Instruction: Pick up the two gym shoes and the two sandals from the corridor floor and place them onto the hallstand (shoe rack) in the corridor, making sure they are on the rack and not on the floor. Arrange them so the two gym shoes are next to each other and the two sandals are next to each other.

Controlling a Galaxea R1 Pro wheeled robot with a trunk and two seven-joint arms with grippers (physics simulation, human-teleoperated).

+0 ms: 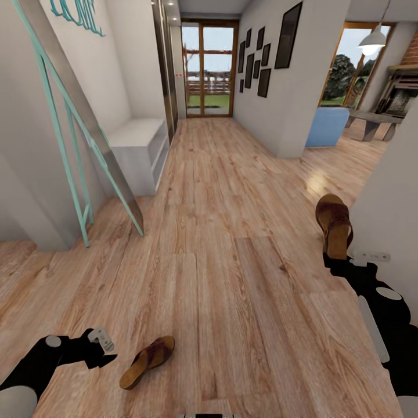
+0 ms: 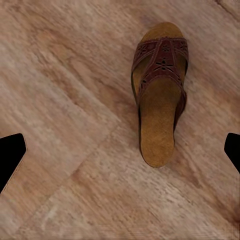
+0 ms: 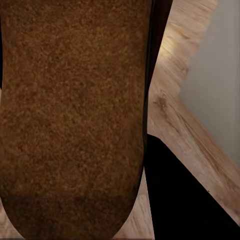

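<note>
on the light-brown plank corridor floor [image 1: 232, 261], just beside the left pincer [image 1: 103, 343], 1 dark-brown sandal [image 1: 147, 361] lies flat with its strap side up and its tan sole on the boards. in the left wrist view that sandal [image 2: 160, 95] lies apart from both black fingertips [image 2: 10, 157], which sit at opposite edges of the picture, so the left pincer stands wide with nothing in it. at the right, the right pincer [image 1: 337, 260] is closed around the heel end of the second sandal [image 1: 334, 223], which is lifted off the floor with its toe pointing away from the robot. in the right wrist view its cork-like sole [image 3: 75, 115] lies right against the camera. further down the corridor a low light-grey bench [image 1: 139, 154] stands against the left wall, beside a leaning teal-framed mirror [image 1: 75, 116]
</note>
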